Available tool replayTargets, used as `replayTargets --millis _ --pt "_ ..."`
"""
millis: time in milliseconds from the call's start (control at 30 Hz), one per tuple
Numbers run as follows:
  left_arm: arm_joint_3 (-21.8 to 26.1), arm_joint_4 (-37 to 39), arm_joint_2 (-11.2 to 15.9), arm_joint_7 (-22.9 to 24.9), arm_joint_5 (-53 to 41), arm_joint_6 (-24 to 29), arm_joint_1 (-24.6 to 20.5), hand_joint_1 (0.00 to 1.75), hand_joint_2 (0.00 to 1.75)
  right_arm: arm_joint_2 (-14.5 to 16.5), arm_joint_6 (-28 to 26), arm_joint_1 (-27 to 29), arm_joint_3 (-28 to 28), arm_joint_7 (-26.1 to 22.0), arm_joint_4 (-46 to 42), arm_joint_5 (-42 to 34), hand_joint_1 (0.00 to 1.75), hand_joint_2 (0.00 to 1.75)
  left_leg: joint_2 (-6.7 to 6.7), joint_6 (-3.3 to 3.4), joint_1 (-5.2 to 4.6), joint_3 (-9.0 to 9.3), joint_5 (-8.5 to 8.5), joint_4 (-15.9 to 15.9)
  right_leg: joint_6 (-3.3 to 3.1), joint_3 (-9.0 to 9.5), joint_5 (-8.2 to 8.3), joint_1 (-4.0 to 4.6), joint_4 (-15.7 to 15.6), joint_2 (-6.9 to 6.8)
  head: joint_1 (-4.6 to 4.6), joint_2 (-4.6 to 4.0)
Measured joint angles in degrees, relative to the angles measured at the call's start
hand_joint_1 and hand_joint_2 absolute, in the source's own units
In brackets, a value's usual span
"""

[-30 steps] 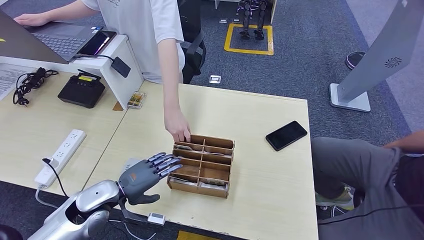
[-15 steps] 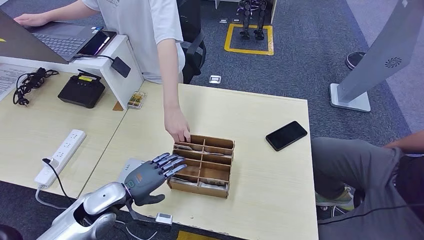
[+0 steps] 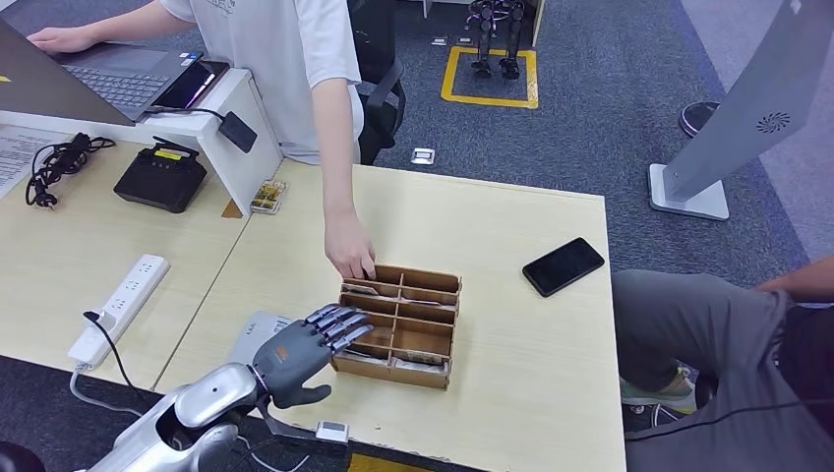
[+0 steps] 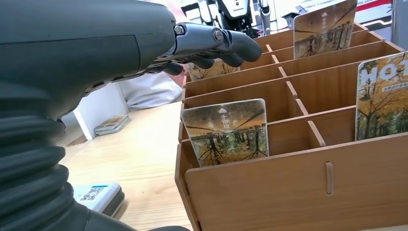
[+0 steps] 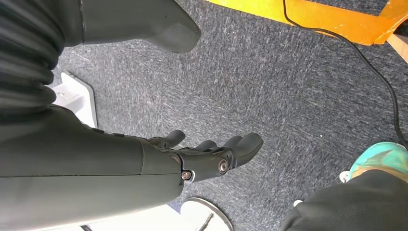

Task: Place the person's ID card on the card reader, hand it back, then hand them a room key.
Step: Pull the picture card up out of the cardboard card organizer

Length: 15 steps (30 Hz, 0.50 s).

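Note:
My left hand (image 3: 295,354) hovers open at the near left corner of the wooden card box (image 3: 433,376), its fingers (image 4: 216,41) stretched over the box's left edge and holding nothing. Room key cards with an autumn-tree print stand in the compartments: one (image 4: 226,131) in the nearest left slot, others (image 4: 382,96) (image 4: 325,21) further along. The grey card reader (image 3: 254,332) lies flat on the table just left of my hand, and its labelled corner (image 4: 96,196) is in the left wrist view. A person's hand (image 3: 351,251) rests on the box's far left corner. My right hand (image 5: 207,154) hangs open over the carpet.
A black phone (image 3: 563,265) lies right of the box. On the left desk are a white power strip (image 3: 118,307), a black device (image 3: 160,177) and a laptop (image 3: 98,79). A second person's leg (image 3: 688,334) sits at the table's right edge.
My left hand has slid to the right and nearer the box's near left corner, uncovering more of the card reader. The person's hand has stayed on the box.

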Motion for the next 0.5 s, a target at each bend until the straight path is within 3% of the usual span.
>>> replayTargets --millis 500 --pt "0.0 0.3 -0.7 0.1 0.5 0.1 0.2 0.00 1.75 0.3 0.0 0.0 -0.5 0.0 -0.1 0.7 0.00 1.75 0.00 0.00 0.00 0.00 0.00 0.0 0.00 0.00 0.00 0.00 0.0 0.00 0.01 0.00"
